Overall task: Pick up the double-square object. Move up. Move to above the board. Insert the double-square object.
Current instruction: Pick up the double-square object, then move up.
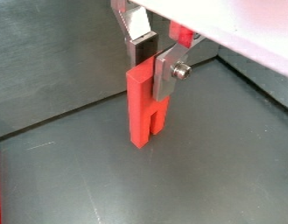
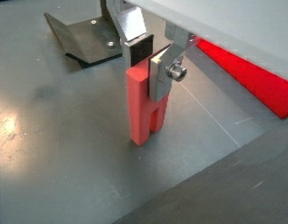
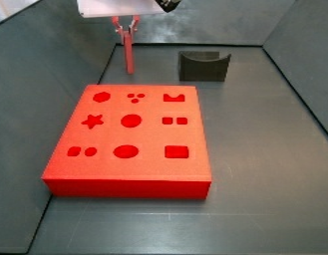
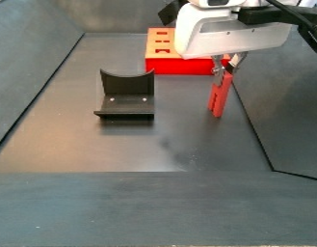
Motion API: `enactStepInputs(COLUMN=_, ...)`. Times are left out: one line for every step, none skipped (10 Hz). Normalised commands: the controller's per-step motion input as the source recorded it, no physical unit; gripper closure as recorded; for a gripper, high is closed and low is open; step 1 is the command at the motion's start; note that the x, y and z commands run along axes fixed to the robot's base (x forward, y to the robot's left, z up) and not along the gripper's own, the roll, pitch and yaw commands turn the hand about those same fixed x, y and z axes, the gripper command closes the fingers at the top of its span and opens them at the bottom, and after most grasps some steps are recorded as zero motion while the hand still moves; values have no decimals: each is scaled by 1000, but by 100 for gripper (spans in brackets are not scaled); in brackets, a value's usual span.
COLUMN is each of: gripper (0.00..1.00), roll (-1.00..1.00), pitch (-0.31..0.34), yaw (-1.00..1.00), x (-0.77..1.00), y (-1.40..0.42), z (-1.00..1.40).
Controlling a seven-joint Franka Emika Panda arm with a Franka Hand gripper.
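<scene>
The double-square object (image 1: 144, 109) is a slim red peg of two joined bars, standing upright in both wrist views (image 2: 144, 109). My gripper (image 1: 154, 66) is shut on its upper end, one silver finger on each side. In both side views the peg (image 3: 128, 50) hangs straight down from the gripper (image 3: 125, 25) over the grey floor, beyond the board's far left corner. Its lower end is at or just above the floor; I cannot tell which. The board (image 3: 153, 136) is a flat red slab with several shaped holes and lies apart from the peg (image 4: 219, 96).
The dark fixture (image 3: 202, 66) stands on the floor off the board's far right corner, and also shows in a side view (image 4: 124, 96) and a wrist view (image 2: 85, 39). Grey walls enclose the floor. The board's edge (image 2: 245, 70) lies to one side of the peg.
</scene>
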Motion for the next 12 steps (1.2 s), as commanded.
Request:
enactStepInputs(gripper=100, roll=0, pitch=0, yaw=0, x=0, y=0, z=0)
enactStepInputs(gripper=100, roll=0, pitch=0, yaw=0, x=0, y=0, z=0)
enactStepInputs(gripper=100, roll=0, pitch=0, yaw=0, x=0, y=0, z=0)
enactStepInputs(gripper=100, roll=0, pitch=0, yaw=0, x=0, y=0, z=0)
enactStepInputs(gripper=100, roll=0, pitch=0, yaw=0, x=0, y=0, z=0)
enactStepInputs(gripper=100, roll=0, pitch=0, yaw=0, x=0, y=0, z=0)
enactStepInputs(gripper=100, roll=0, pitch=0, yaw=0, x=0, y=0, z=0)
enactStepInputs(gripper=100, roll=0, pitch=0, yaw=0, x=0, y=0, z=0)
enactStepInputs(gripper=100, roll=0, pitch=0, yaw=0, x=0, y=0, z=0)
enactStepInputs(gripper=100, roll=0, pitch=0, yaw=0, x=0, y=0, z=833)
enactStepInputs(gripper=100, roll=1, pitch=-1, yaw=60, x=29, y=-50, z=820)
enactStepInputs(gripper=100, roll=9, pitch=20, yaw=63, x=5, y=-45, z=693)
